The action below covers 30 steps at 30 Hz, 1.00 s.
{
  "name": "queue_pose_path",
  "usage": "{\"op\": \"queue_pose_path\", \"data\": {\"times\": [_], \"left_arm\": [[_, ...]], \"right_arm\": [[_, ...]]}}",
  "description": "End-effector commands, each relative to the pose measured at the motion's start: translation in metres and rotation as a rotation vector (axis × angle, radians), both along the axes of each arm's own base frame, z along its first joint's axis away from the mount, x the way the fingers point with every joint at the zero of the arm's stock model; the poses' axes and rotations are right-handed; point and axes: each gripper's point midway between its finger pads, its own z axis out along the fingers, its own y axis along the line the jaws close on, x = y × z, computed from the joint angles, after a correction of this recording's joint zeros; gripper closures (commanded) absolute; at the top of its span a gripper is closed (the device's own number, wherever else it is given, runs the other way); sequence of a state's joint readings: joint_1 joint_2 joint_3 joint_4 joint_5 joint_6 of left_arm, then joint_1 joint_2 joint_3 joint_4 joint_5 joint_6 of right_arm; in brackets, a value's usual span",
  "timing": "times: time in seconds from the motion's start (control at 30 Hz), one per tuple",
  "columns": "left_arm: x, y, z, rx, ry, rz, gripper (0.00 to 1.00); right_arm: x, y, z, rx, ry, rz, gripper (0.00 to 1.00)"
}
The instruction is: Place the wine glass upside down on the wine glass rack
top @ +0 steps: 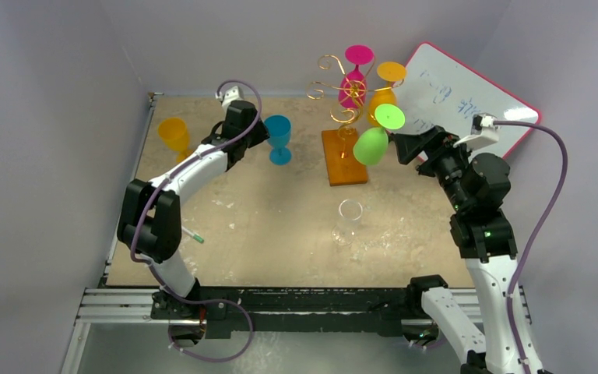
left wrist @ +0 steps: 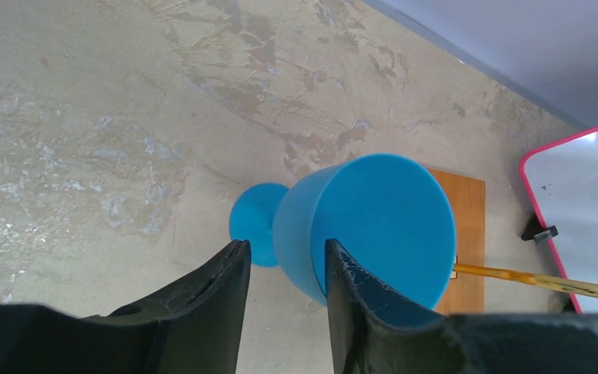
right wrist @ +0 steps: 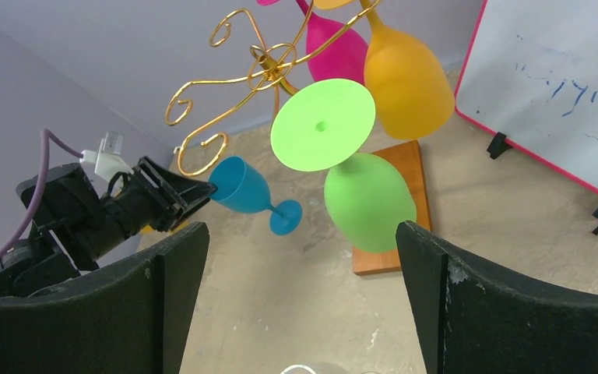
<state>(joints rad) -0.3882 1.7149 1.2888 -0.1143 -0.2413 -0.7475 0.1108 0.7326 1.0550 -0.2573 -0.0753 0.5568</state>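
The gold wire rack (top: pixel 332 92) stands on its orange-brown base (top: pixel 342 160) at the back centre. A pink glass (top: pixel 353 82), an orange glass (top: pixel 383 97) and a green glass (top: pixel 371 145) hang upside down on it. My right gripper (top: pixel 402 146) is open and empty, just right of the green glass (right wrist: pixel 370 199). A blue wine glass (top: pixel 279 139) stands on the table left of the rack. My left gripper (left wrist: pixel 284 248) is closing astride its rim (left wrist: pixel 319 234), one finger inside the bowl and one outside.
A pink-framed whiteboard (top: pixel 467 101) leans at the back right. A clear glass (top: pixel 348 222) stands in the middle of the table. A yellow-orange glass (top: pixel 174 134) stands at the far left. Grey walls enclose the table.
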Motion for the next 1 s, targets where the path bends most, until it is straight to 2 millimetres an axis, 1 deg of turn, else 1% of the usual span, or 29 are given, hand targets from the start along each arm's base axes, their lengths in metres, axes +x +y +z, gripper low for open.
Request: {"op": "queue_pose_path", "data": {"times": [0.0, 0.1, 0.23, 0.3, 0.37, 0.47, 0.6, 0.73, 0.97], "left_arm": [[0.012, -0.002, 0.022, -0.007, -0.061, -0.015, 0.64], [0.010, 0.001, 0.018, 0.028, -0.044, -0.023, 0.76], [0.007, 0.006, 0.015, 0.066, -0.026, -0.023, 0.85], [0.005, 0.010, 0.018, 0.088, -0.024, -0.017, 0.88], [0.002, 0.014, 0.025, 0.109, -0.033, -0.017, 0.92], [-0.003, 0.018, 0.033, 0.133, -0.041, -0.027, 1.00], [-0.011, 0.028, 0.045, 0.170, -0.055, -0.018, 1.00], [-0.023, 0.036, 0.057, 0.201, -0.069, -0.024, 1.00], [-0.056, 0.040, 0.070, 0.201, -0.067, -0.083, 1.00]], "right_arm": [[-0.003, 0.005, 0.018, 0.003, -0.055, 0.030, 0.08], [-0.001, 0.007, 0.015, 0.011, -0.045, 0.038, 0.09], [0.000, 0.010, 0.016, 0.021, -0.043, 0.052, 0.10], [0.000, 0.011, 0.016, 0.023, -0.042, 0.058, 0.10], [-0.001, 0.013, 0.016, 0.024, -0.042, 0.069, 0.10], [0.000, 0.019, 0.015, 0.029, -0.033, 0.108, 0.11], [0.000, 0.028, 0.008, 0.032, -0.010, 0.158, 0.14], [-0.001, 0.030, 0.008, 0.027, -0.012, 0.173, 0.15], [-0.006, 0.034, 0.006, 0.006, 0.007, 0.204, 0.17]]}}
